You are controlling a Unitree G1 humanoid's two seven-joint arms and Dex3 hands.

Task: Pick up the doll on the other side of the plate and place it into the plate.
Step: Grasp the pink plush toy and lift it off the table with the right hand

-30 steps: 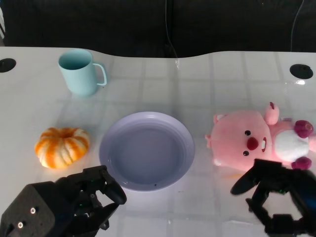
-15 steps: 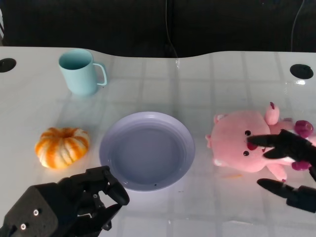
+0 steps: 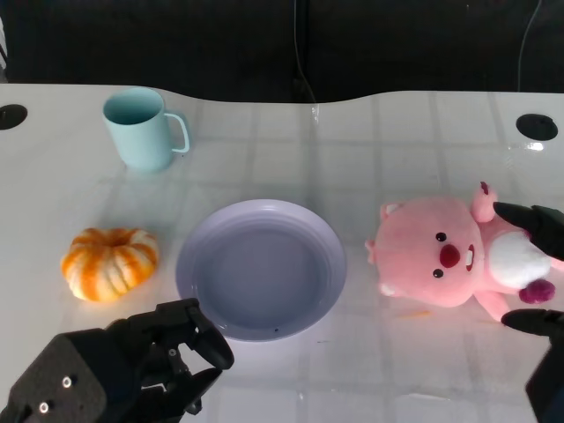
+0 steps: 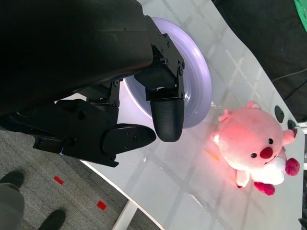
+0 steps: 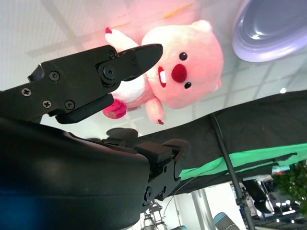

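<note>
The pink plush doll (image 3: pixel 441 256) lies on the table to the right of the lavender plate (image 3: pixel 189 256), face up. My right hand (image 3: pixel 545 324) is at the doll's far right end. Its fingers are spread, one over the doll's white belly and one in front of its feet, and they grip nothing. The right wrist view shows a fingertip (image 5: pixel 136 56) hovering over the doll (image 5: pixel 184 72), with the plate (image 5: pixel 273 28) beyond. My left hand (image 3: pixel 132 374) sits near the table's front edge with fingers curled in, holding nothing. The left wrist view shows the plate (image 4: pixel 204 81) and the doll (image 4: pixel 252 146).
A teal mug (image 3: pixel 141 128) stands at the back left. An orange pumpkin (image 3: pixel 110 263) lies left of the plate. Two round black holes (image 3: pixel 538 126) (image 3: pixel 12 115) sit near the table's far corners. A dark backdrop runs behind the far edge.
My right hand rose from the front of the doll, passed over its face, and now sits further right at its body end. The doll, the plate and my left hand stayed put.
</note>
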